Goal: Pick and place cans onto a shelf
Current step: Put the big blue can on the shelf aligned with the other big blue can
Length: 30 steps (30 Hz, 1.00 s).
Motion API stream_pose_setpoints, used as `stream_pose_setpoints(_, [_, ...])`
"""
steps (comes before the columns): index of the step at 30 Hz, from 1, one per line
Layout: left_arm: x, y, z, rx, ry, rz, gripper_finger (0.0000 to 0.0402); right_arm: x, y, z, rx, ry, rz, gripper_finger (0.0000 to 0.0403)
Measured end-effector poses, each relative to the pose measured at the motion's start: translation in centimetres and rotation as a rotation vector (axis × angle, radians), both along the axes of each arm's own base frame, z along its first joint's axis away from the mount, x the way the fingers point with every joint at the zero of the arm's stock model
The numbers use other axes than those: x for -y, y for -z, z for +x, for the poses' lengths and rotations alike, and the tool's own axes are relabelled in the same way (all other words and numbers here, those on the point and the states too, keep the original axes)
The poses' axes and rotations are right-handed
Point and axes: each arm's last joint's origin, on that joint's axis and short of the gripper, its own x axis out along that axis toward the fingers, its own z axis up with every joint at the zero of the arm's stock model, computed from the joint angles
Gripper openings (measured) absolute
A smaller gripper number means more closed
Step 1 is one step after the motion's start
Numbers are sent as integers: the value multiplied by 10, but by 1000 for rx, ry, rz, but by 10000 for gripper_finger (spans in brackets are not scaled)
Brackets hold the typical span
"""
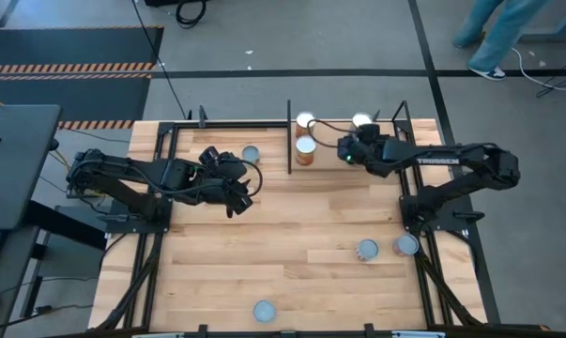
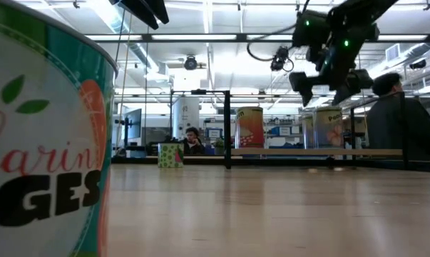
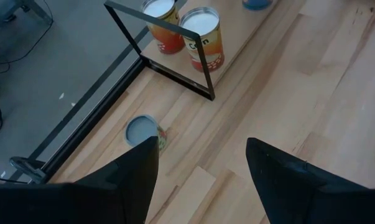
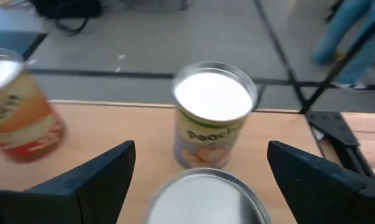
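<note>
The shelf stands at the table's far edge, its wooden board carrying upright cans: two orange-labelled ones and a white-topped peach can. My right gripper hovers open above the shelf. A silver-topped can stands below and between its fingers, untouched. My left gripper hangs open over the table's left half, above and near a blue-grey-topped can standing on the table.
Two cans stand on the table at the near right. Another stands at the near edge, filling the low view's left. People show beyond the table. Bare wood lies mid-table.
</note>
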Motion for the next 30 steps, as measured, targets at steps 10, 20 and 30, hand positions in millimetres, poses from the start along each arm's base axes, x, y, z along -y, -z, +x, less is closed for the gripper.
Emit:
stream_pose_setpoints(10, [0, -1, 1, 13, -2, -4, 247, 19, -46, -23, 90, -96, 459, 360])
stream_pose_setpoints(20, [1, -3, 5, 64, -1, -14, 247, 35, -42, -33, 147, -135, 590, 184])
stream_pose_setpoints(30, [1, -3, 5, 68, -1, -14, 247, 28, -50, -33, 144, -184, 555, 63])
